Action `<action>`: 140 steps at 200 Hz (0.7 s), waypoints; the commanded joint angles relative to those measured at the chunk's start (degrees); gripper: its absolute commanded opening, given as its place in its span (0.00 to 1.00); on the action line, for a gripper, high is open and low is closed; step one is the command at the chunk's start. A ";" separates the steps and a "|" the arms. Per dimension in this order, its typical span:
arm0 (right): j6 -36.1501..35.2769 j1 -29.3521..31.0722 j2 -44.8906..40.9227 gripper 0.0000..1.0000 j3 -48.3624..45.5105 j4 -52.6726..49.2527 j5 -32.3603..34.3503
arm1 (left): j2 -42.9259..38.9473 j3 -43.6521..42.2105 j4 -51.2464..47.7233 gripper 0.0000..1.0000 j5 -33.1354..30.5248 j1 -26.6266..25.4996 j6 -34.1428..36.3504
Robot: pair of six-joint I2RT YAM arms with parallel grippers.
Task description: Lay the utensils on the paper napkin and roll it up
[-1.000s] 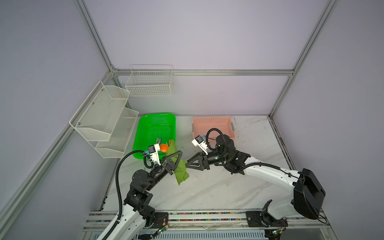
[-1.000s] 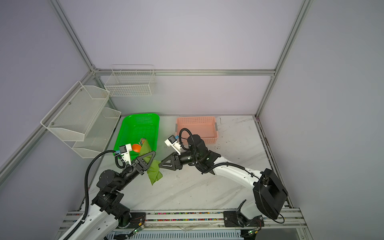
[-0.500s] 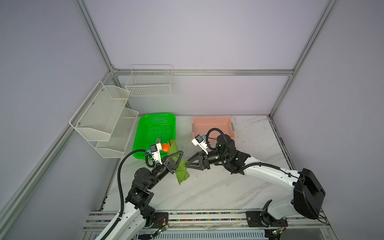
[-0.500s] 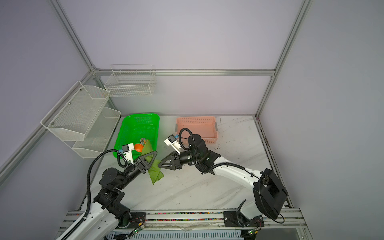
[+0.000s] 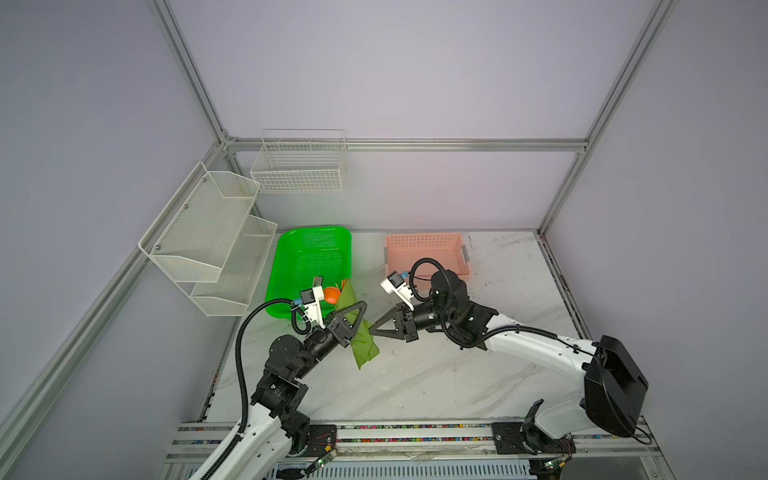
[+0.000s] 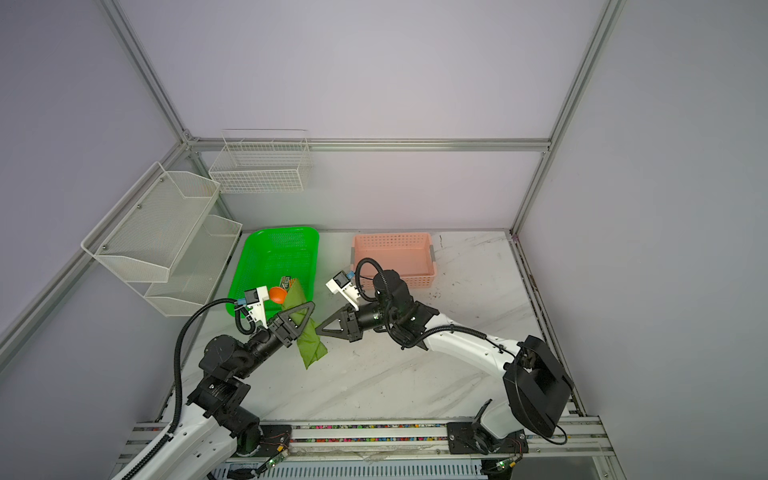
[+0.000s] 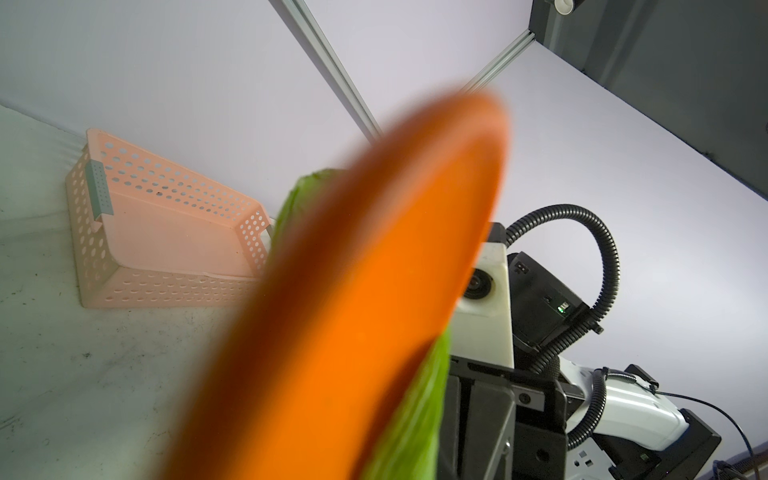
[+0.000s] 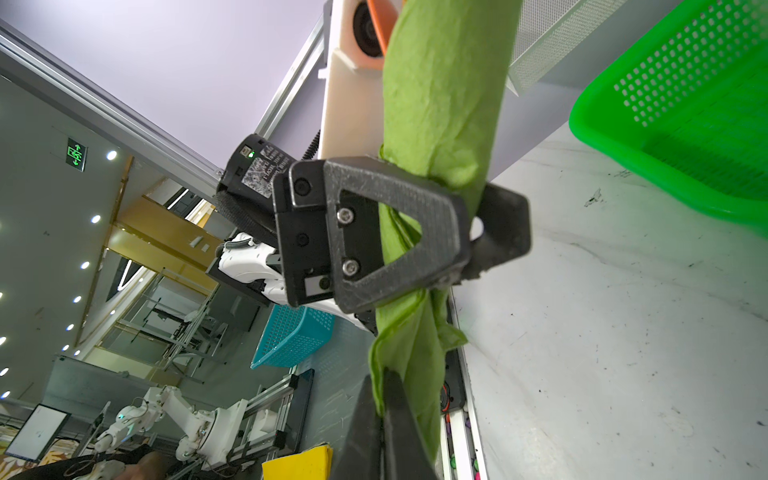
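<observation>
The olive-green paper napkin [image 5: 364,349] [image 6: 309,348] is rolled into a tube and held off the table, standing roughly upright. My left gripper [image 5: 360,311] [image 6: 309,308] is shut around its middle, as the right wrist view shows [image 8: 469,232]. Of the utensils, an orange spoon bowl [image 5: 332,294] [image 6: 277,294] sticks out of the roll's upper end and fills the left wrist view as a blur [image 7: 353,291]. Orange fork tines stick out beside it. My right gripper [image 5: 371,330] [image 6: 318,329] [image 8: 384,374] is shut on the lower edge of the napkin [image 8: 440,83].
A neon-green tray [image 5: 291,257] lies behind the left arm with a few small items at its near end. A pink basket [image 5: 424,241] stands behind the right arm. White wire racks [image 5: 208,232] hang on the left wall, and a wire basket [image 5: 299,166] hangs on the back wall.
My right gripper has closed on the napkin's lower edge. The left gripper has kept its hold on the roll and shifted only slightly.
</observation>
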 commanded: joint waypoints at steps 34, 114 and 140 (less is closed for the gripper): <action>0.03 -1.45 -0.71 0.00 1.42 -0.04 3.46 | -1.84 4.46 1.53 0.00 0.65 0.31 1.43; 0.04 -3.83 -0.77 0.00 0.72 -0.53 4.88 | -2.99 4.53 0.62 0.00 0.31 0.29 1.41; 0.00 -4.10 -0.42 0.00 0.52 -0.73 5.16 | -3.40 4.58 0.03 0.00 -0.39 0.31 1.41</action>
